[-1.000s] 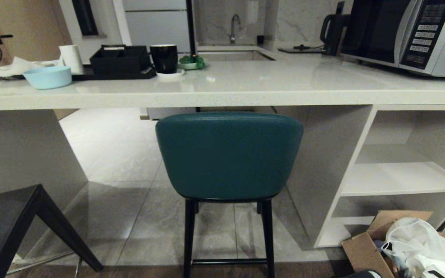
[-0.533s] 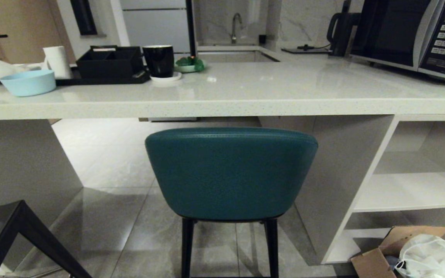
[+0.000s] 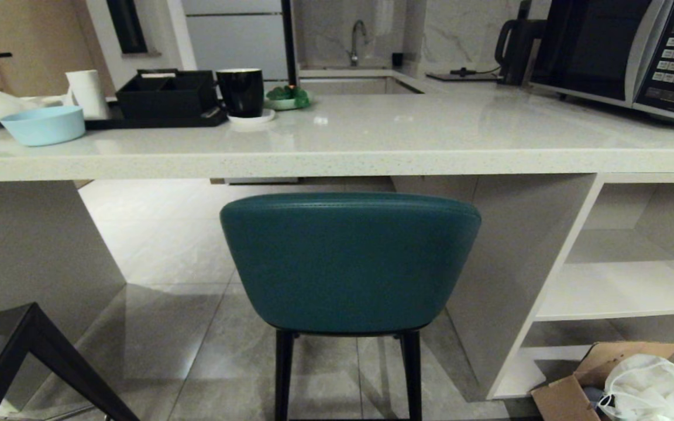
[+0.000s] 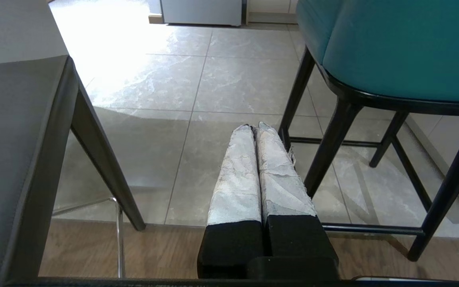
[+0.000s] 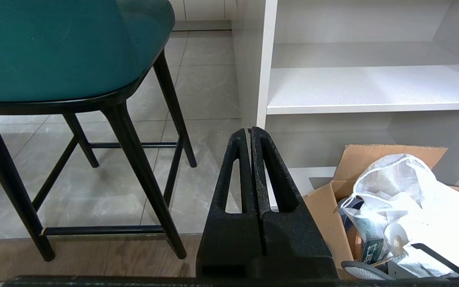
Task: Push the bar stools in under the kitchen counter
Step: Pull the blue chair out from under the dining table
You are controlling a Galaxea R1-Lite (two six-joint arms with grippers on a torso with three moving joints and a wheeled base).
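The teal stool [image 3: 350, 263] stands at centre, its curved padded back just below the speckled stone surface [image 3: 337, 161]; it is probably top-heavy on thin black legs, so pushing the back's upper rim seems safest. The grey stool [image 3: 3, 356] sits at 8 o'clock. Left gripper [image 4: 256, 128] and right gripper [image 5: 249, 131] have fingers pressed together, empty.

A home kitchen, seen from my head camera.
Microwave [image 3: 629, 49] at two o'clock, sink tap [image 3: 358, 41] at twelve, mug [image 3: 240, 90] and bowl [image 3: 43, 124] on the stone counter [image 3: 372, 140].
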